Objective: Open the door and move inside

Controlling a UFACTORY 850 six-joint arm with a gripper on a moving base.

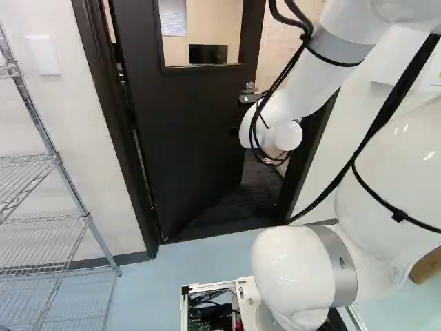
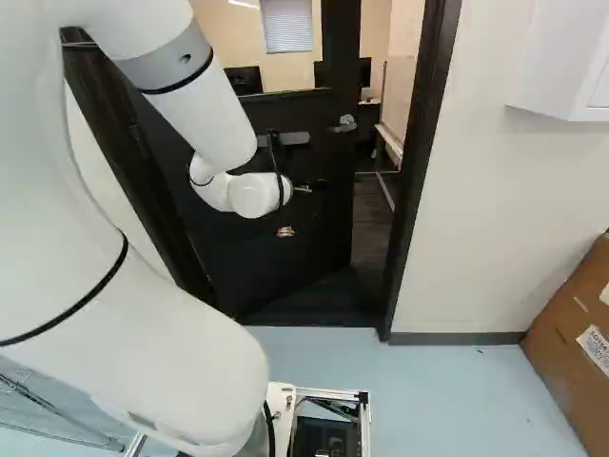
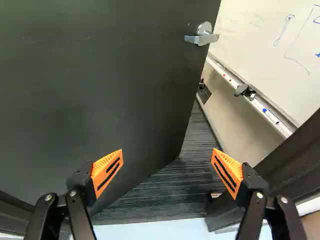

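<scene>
Beyond our wide-open gripper (image 3: 167, 156), the dark door (image 3: 105, 90) stands ajar. We judge it heavy, best pushed near the handle (image 3: 199, 39).

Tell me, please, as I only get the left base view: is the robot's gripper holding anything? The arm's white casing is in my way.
Observer: No. In the wrist view the gripper is open, with nothing gripped between its orange pads.

Operator: Oh, like an empty hand! And what is in the room past that dark door?

Observer: The wrist view shows a whiteboard with blue drawings on it, beyond the free edge of the door.
</scene>
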